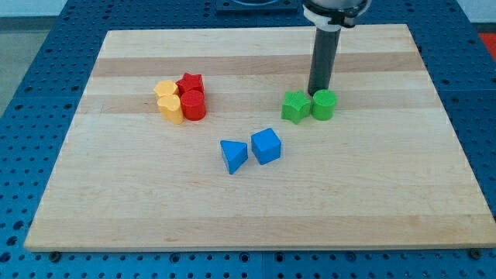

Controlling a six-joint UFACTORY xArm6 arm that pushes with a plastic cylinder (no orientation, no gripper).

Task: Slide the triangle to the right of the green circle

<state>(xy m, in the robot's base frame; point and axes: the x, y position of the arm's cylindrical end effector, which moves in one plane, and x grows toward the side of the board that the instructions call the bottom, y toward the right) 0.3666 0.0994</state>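
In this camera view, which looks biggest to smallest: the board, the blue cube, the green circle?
1. Board, by far.
2. Blue cube and green circle look about alike; the cube sits nearer the view's bottom, so I won't rank them.

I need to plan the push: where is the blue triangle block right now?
The blue triangle block lies near the middle of the wooden board, touching the blue cube on its right, below-left of the green circle block.

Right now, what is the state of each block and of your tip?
my tip: down at the board, just behind the two green blocks.
green circle: touching the green star.
green star: left of the circle.
blue triangle: untouched, beside the blue cube.
red blocks and yellow blocks: clustered together.
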